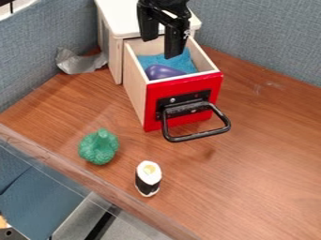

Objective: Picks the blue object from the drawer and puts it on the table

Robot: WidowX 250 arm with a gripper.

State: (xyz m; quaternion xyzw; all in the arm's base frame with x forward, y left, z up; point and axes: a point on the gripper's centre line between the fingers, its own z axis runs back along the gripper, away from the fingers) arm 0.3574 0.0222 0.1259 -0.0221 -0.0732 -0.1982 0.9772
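A black gripper [162, 48], fingers spread apart, hangs over the back of an open drawer [188, 84]. The blue object [179, 63] lies inside, below the fingers, spanning side edge to side edge; a purple thing [163, 71] (rounded, shiny) crowds its front-left.

1. Drawer [183, 103]: one is counted.
2. Handle [197, 136]: one is noted, fixed to the drawer front.
3. Blue object [186, 62]: one is counted, inside the drawer.
4. Purple object [162, 71]: one is counted, also inside.
5. Broccoli [98, 147]: one green piece is recorded.
6. Sushi [148, 179]: one roll is recorded.
7. Silver scrap [80, 62]: one is noted, beside the cabinet.
8. Cabinet [115, 42]: one is counted.
9. Table [251, 164]: one is counted.
10. Gripper [160, 46]: one is counted; two fingers [148, 26] are seen on it.
11. Walls [263, 37]: two are recorded, one at left, one at right.
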